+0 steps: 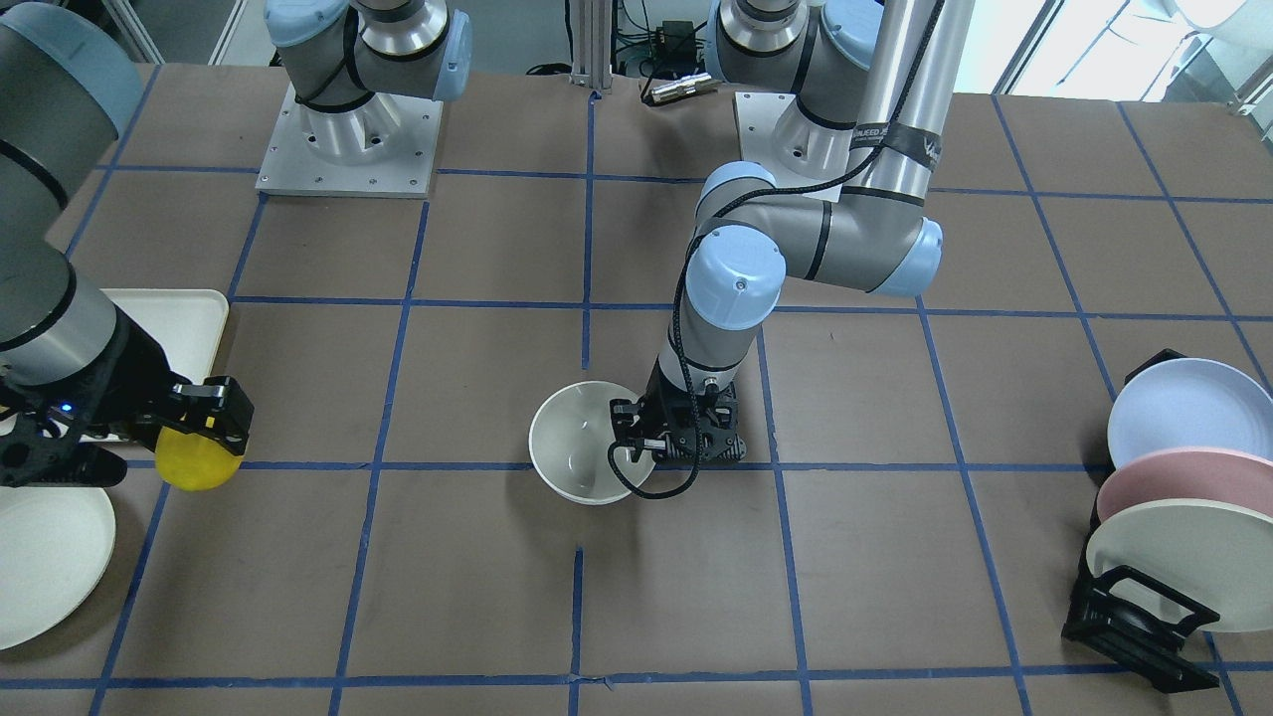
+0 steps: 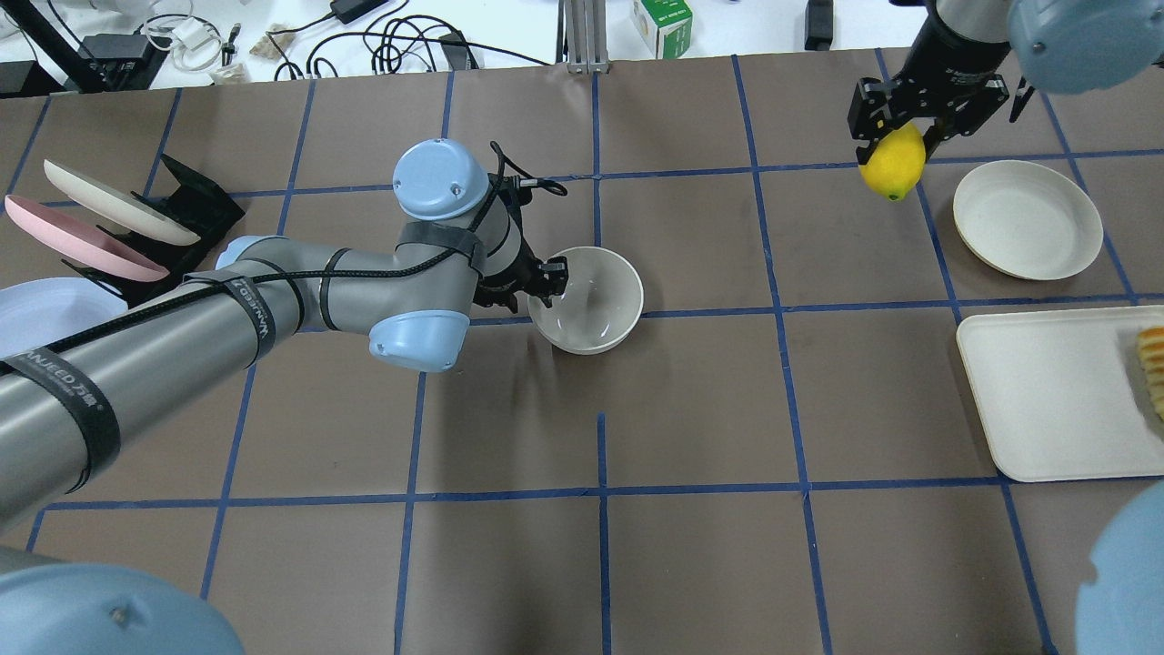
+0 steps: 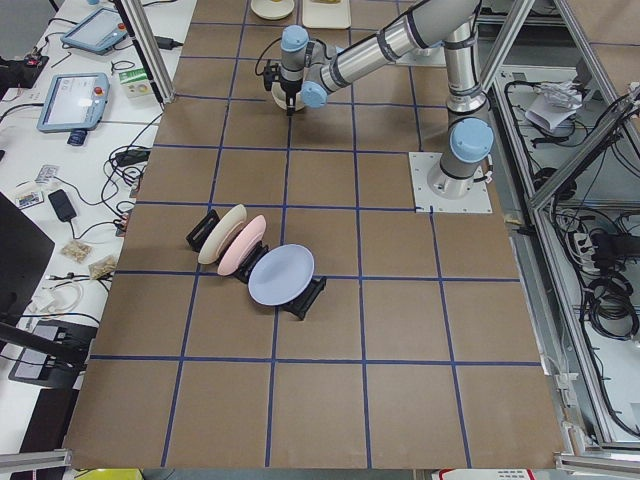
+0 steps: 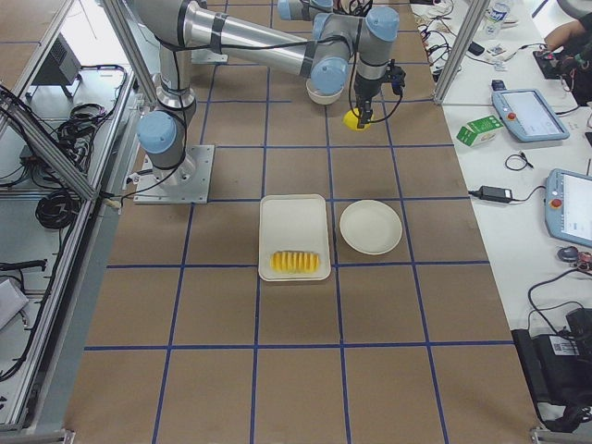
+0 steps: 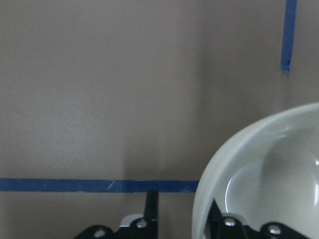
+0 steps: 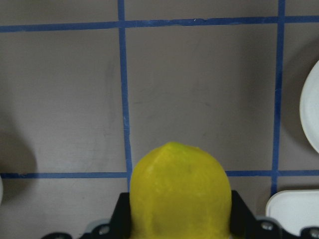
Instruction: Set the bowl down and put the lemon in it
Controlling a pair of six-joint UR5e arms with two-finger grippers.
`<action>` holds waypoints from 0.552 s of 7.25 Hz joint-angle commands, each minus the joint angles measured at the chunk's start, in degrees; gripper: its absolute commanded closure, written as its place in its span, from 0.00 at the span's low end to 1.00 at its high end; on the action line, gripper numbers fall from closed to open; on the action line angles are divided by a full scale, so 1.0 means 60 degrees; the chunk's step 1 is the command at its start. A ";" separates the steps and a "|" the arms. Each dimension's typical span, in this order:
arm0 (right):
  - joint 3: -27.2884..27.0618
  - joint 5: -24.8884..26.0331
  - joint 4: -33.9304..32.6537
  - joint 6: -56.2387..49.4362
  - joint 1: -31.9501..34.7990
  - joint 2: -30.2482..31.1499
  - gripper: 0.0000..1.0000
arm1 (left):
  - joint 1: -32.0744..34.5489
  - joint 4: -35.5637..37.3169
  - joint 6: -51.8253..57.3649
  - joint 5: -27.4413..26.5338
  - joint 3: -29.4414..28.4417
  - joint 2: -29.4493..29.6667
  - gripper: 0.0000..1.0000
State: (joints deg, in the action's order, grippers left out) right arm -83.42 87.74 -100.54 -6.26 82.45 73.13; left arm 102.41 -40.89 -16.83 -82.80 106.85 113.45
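The off-white bowl [image 1: 582, 443] stands upright on the table near the middle, also in the overhead view [image 2: 591, 305]. My left gripper [image 1: 629, 438] straddles the bowl's rim on my left side. In the left wrist view one finger is inside the bowl [image 5: 264, 174] and the other stands outside with a gap to the wall, so it looks open. My right gripper [image 2: 896, 136] is shut on the yellow lemon [image 2: 894, 166] and holds it above the table, far to the right of the bowl. The lemon also shows in the front view [image 1: 194, 462] and the right wrist view [image 6: 179, 194].
A flat off-white plate [image 2: 1023, 218] lies just right of the lemon. A white tray [image 2: 1046, 391] with a row of yellow-orange slices [image 2: 1153, 355] lies nearer me. A black rack with cream, pink and lilac plates [image 1: 1174, 517] stands at my far left.
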 commanded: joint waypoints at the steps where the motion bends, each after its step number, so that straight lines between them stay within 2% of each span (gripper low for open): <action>1: 0.0017 -0.0063 -0.0059 0.1969 0.1048 -0.0001 1.00 | -0.0191 -0.0620 0.0022 0.0411 -0.0330 -0.0652 0.00; 2: 0.0017 -0.0049 -0.0132 0.2750 0.1532 -0.0103 1.00 | -0.0425 -0.2193 0.0094 0.0396 -0.0811 -0.1164 0.00; 4: 0.0003 -0.0078 -0.0133 0.3092 0.2003 -0.0118 1.00 | -0.1170 -0.5998 0.0999 0.0279 -0.2099 -0.2058 0.00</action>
State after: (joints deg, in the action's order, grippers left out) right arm -83.37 87.33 -101.27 10.01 92.38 72.61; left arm 98.06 -63.48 -13.74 -80.81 98.78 104.40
